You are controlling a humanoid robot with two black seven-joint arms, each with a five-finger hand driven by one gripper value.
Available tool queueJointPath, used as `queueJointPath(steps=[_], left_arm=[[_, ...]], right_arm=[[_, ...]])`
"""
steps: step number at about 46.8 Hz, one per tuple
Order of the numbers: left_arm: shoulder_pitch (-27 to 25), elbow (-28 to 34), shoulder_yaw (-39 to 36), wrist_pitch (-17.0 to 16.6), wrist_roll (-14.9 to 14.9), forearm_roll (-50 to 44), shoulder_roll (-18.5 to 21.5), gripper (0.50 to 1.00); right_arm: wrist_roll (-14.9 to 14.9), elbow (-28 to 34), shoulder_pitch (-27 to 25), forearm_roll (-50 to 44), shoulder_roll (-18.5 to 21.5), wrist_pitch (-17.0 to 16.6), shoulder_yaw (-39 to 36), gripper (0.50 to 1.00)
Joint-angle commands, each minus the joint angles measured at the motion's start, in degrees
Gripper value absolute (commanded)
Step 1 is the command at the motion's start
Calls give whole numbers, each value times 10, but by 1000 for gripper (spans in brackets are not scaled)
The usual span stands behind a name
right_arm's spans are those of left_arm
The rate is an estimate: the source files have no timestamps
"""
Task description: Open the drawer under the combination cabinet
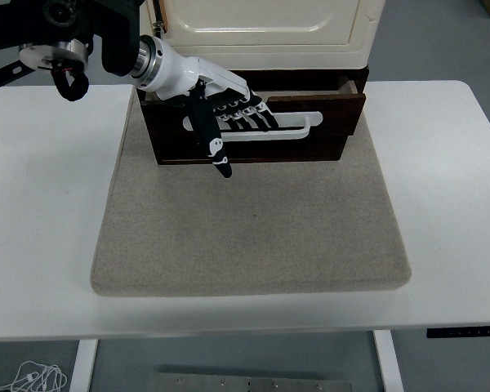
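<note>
White table (pixel 33 245), wide, filling most of the view. On it, a grey felt mat (pixel 253 237), large, squarish, reaching back under the furniture. At the mat's far edge, the combination cabinet (pixel 265 33): cream upper body over a dark brown base. Under the cream body, the drawer (pixel 331 102), dark brown, slid out a little toward the near side, its two ends out about equally far, a slim gap of its interior showing along the top right. Across the drawer front, a long white handle (pixel 290 131), horizontal. Left hand (pixel 229 110), white-backed with black fingers, reaching in from the upper left on a black arm (pixel 57 37); fingers (pixel 257 114) curled around the handle's left part, thumb (pixel 212 143) pointing down in front of the drawer face.
</note>
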State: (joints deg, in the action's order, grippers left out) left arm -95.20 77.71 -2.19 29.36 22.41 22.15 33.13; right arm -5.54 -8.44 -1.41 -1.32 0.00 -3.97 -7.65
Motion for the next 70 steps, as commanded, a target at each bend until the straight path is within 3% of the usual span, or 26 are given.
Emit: queueJointPath(steps=[1,27,70], left_arm=[[0,0,2,3,0,-1,0,1000],[0,1,22,56,0,-6,1,1000],[6,19,88,56,-4,-37,16,1000]], right_arm=[[0,0,0,0,0,0,0,928],[0,0,0,0,0,0,0,928],[0,0,0,0,0,0,0,926]])
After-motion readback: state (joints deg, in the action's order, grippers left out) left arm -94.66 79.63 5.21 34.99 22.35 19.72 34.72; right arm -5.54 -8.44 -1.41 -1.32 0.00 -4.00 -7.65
